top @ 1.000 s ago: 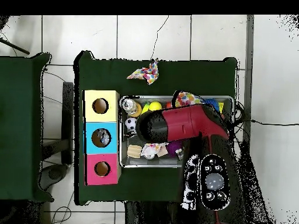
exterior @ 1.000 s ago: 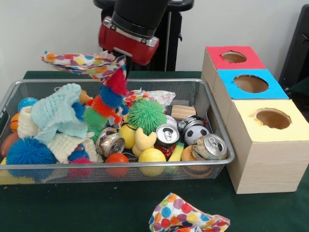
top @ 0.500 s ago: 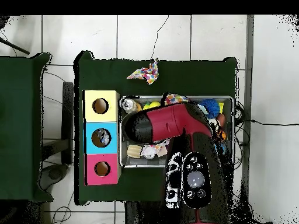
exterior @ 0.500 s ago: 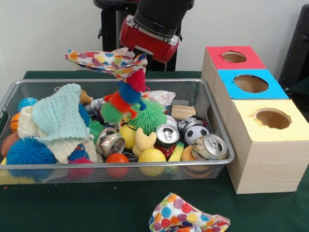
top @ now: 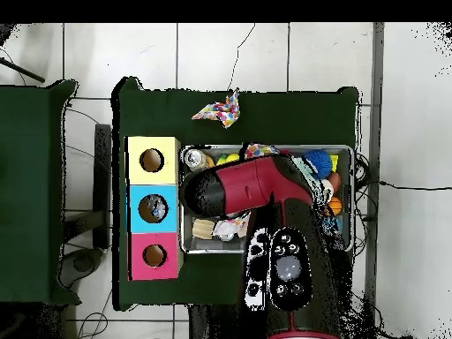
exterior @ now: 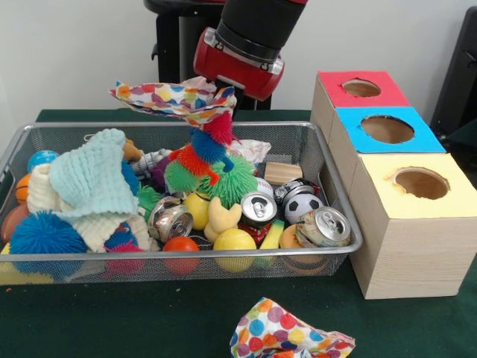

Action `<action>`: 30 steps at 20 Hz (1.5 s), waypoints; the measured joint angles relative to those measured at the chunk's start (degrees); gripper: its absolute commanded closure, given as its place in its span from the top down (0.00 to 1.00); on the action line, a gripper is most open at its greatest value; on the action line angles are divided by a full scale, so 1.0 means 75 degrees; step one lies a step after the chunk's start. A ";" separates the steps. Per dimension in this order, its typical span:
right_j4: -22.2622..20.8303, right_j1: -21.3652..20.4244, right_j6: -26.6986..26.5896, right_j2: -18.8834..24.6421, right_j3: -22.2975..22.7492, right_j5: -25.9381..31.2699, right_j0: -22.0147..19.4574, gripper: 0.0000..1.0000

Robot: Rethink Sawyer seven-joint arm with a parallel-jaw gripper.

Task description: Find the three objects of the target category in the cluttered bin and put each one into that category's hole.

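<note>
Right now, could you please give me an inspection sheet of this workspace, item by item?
Surface: green table; a polka-dot cloth lies on it in front of the wire bin.
Job's things: red box, blue box and yellow box in a row beside the bin, each with a round hole on top.
Clutter: bin holds crushed cans, a soccer ball, yellow balls, a blue spiky ball, a pale washcloth.
Pincer: hidden under the arm; a second polka-dot cloth and a multicoloured spiky toy hang beneath.
Cables: a thin wire on the tiled floor.
Surroundings: white wall, second green table.
</note>
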 measured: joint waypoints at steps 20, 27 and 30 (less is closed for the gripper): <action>0.0002 0.0192 0.0000 0.0011 0.0000 0.0000 -0.0026 0.00; 0.0014 0.0222 0.0000 0.0013 -0.0001 0.0000 -0.0047 1.00; 0.0013 0.0228 0.0000 0.0013 0.0000 0.0000 -0.0046 1.00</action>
